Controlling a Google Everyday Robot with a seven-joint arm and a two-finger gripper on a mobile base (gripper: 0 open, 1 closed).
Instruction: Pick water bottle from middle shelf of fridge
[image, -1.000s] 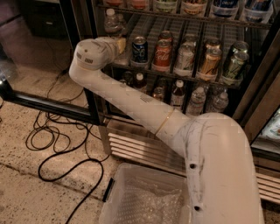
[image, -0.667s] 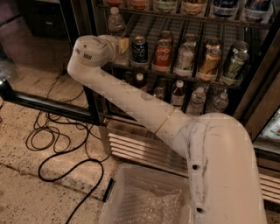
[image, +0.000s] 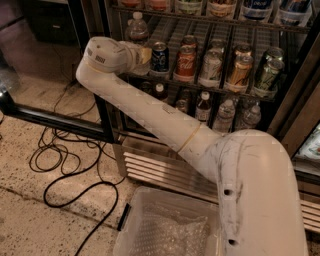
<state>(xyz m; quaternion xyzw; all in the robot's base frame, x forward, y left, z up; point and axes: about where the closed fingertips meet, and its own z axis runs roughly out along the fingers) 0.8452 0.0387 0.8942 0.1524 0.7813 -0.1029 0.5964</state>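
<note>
The water bottle, clear with a white cap, stands at the left end of the middle shelf of the fridge. Only its top part shows; the rest is hidden behind my arm. My gripper is at the end of the white arm, reaching into the fridge just below and in front of the bottle, next to a blue can. The bulky wrist covers most of it.
Soda cans, among them a red one, line the middle shelf to the right. Small bottles stand on the shelf below. The open glass door's black frame is at the left. Black cables lie on the floor. A clear plastic bin sits below.
The wrist has moved closer to the water bottle at the shelf's left end. The water bottle has moved a little to the right; the cans have not moved.
</note>
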